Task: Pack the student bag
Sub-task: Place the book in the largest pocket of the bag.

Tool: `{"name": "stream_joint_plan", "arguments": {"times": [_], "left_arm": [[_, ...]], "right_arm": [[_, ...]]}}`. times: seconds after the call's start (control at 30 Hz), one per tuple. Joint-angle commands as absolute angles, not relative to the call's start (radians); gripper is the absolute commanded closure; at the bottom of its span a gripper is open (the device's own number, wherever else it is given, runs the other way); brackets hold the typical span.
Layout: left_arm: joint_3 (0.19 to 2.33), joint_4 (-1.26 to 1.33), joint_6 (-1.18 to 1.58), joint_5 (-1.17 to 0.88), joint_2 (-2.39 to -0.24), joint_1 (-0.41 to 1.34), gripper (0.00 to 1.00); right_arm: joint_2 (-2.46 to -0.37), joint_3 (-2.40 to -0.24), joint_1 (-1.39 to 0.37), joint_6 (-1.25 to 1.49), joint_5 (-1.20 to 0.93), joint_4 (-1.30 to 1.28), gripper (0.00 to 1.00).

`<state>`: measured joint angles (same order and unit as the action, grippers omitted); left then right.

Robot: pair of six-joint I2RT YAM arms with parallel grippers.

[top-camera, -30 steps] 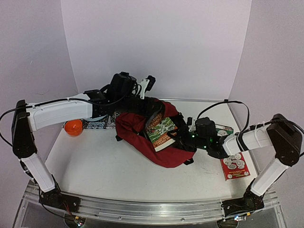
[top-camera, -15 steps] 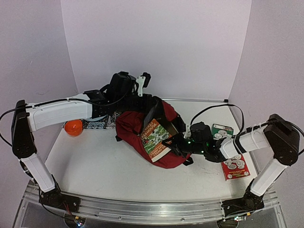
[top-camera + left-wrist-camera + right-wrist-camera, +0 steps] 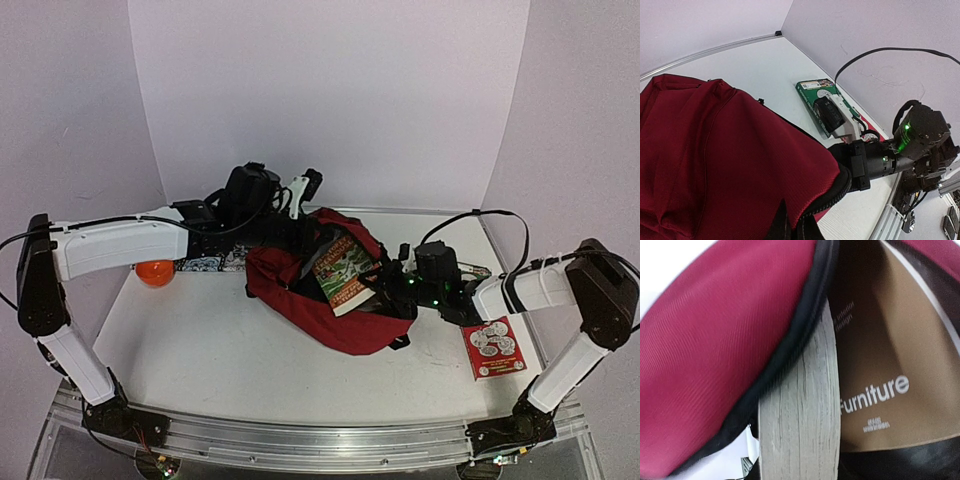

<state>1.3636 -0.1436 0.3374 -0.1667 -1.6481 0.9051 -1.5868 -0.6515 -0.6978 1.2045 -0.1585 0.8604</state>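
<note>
One book (image 3: pixel 345 272) sits halfway into the mouth of the bag (image 3: pixel 330 325), which lies mid-table. The left pincer (image 3: pixel 796 228) seems clamped on the bag's zip rim, holding it open. The right pincer (image 3: pixel 388 290) is at the book; I cannot tell its grip. Left to pack, I judge: ball (image 3: pixel 155 272) at 9 o'clock, red booklet (image 3: pixel 494 348) at 4 o'clock, green booklet (image 3: pixel 821 102) at 3 o'clock
</note>
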Motion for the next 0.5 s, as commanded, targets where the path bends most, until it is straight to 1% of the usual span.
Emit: {"name": "stream_joint_plan", "arguments": {"times": [0.0, 0.13, 0.33, 0.47], "left_arm": [[1.374, -0.061, 0.3, -0.276, -1.585, 0.913, 1.0], [1.371, -0.077, 0.285, -0.326, -1.597, 0.913, 1.0], [1.345, -0.081, 0.287, -0.348, -1.596, 0.913, 1.0], [1.323, -0.082, 0.298, -0.308, -1.584, 0.912, 1.0]], "right_arm": [[-1.616, -0.713, -0.667, 1.212, -0.079, 0.89, 1.0], [-1.633, -0.722, -0.654, 1.24, -0.073, 0.927, 1.0], [-1.653, -0.755, -0.649, 1.232, -0.017, 0.894, 0.96], [-1.688, -0.781, -0.647, 1.219, -0.045, 0.859, 0.89]]}}
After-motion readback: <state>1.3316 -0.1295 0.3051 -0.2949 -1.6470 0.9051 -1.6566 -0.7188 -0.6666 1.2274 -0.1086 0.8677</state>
